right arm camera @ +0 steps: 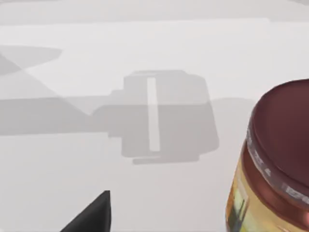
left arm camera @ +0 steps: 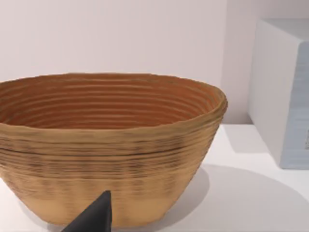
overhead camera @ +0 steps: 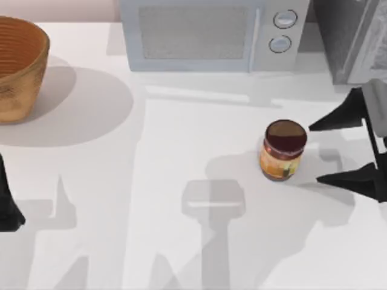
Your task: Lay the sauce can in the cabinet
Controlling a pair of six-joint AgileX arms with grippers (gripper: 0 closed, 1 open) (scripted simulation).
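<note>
1. Right gripper sat at 3 o'clock on the table, its 2 dark tapered fingers spread wide and holding nothing; the sauce can stood just beside the fingertips, not yet between them.
2. Sauce can was upright at roughly 3 o'clock of table centre, in front of the microwave and apart from it. The cabinet stood at 1 o'clock, partly in view.
3. Left gripper was parked at 9 o'clock near the basket; whether its fingers were open, I cannot tell.
4. Risk, as a judgement: the can is a small smooth cylinder with a glossy label, so an off-centre close could let it roll out of the fingers or tip over. A fingertip striking its side on approach would push it toward 9 o'clock.
5. Risk: the cabinet sits close beside the microwave, so a carried can could clip either housing.
6. Materials: can had a round maroon lid and an orange-yellow label; basket was ribbed woven fibre, bowl-shaped; microwave pale grey and boxy with 2 round knobs; cabinet dark speckled grey; table matte white.
</note>
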